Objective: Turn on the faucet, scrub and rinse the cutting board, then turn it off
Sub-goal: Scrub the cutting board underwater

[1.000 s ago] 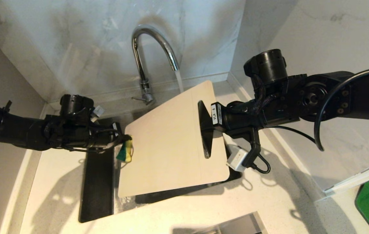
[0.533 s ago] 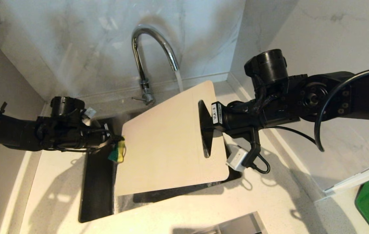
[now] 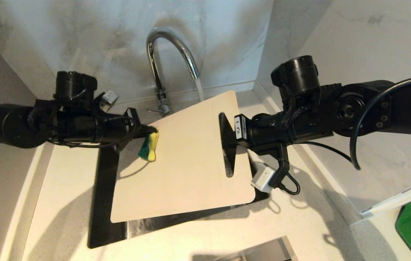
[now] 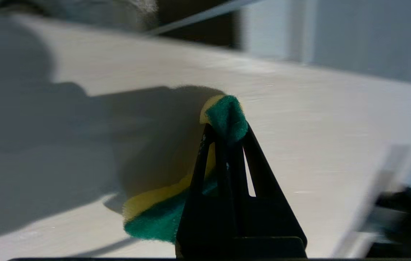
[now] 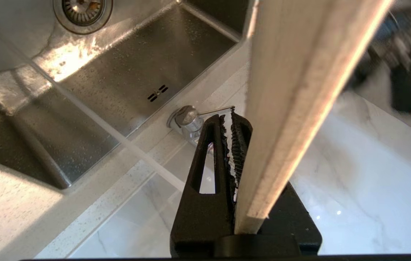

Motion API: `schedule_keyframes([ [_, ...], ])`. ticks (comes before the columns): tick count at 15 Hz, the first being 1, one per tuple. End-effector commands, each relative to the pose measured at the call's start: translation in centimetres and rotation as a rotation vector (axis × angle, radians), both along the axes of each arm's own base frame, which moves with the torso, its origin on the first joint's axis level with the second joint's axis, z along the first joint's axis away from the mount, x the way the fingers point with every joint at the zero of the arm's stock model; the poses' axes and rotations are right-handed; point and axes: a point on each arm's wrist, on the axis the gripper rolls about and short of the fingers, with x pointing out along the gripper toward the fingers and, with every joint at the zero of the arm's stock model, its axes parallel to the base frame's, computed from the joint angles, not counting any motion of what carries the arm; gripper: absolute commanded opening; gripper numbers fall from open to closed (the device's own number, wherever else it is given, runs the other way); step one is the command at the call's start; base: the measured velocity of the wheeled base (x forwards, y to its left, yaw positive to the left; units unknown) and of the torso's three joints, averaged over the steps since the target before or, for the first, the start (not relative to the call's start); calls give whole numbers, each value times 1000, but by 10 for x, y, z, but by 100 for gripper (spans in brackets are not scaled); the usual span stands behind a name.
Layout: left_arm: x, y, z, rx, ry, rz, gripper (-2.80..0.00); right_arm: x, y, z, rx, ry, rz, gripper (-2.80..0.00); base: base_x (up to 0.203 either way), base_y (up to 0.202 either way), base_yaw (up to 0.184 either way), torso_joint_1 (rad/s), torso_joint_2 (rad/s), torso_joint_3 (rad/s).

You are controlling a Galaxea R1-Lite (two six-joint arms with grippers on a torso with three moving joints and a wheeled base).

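Meanwhile, left end effector (image 3: 151, 132) pinches sponge (image 3: 148, 147) against cutting board (image 3: 183, 159), which right end effector (image 3: 227, 139) clamps, both arms level.

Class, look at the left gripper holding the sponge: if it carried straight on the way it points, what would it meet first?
Most likely the cutting board. The left gripper, shut on the sponge, points across the board's face toward the right gripper; the sponge seems already against the board, though depth is unclear.
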Motion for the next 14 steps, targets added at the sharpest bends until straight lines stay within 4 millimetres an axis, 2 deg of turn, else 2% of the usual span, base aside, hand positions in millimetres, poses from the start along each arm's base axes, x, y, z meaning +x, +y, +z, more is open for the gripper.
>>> schedule_keyframes([
  [1,-14,-24,42,-78,-57,-42,-280,-1,0,0,-8,-9,6,-280,0,0,0,0,0,0],
  [4,-23,-63,61,-170,-44,-97,-280,-1,0,-2,-10,-4,7,-280,0,0,0,0,0,0],
  [6,-31,-82,60,-175,-40,-126,-280,-1,0,-2,-11,-4,6,-280,0,0,0,0,0,0],
  [8,-19,-95,44,-158,-39,-81,-280,-1,-1,-1,-9,-4,5,-280,0,0,0,0,0,0],
  [11,-6,-102,30,-149,-50,-38,-280,-2,-1,-3,6,9,-5,-280,0,0,0,0,0,0],
  [14,4,-87,15,-105,-26,-3,-280,-1,0,-8,55,1,-20,-280,0,0,0,0,0,0],
])
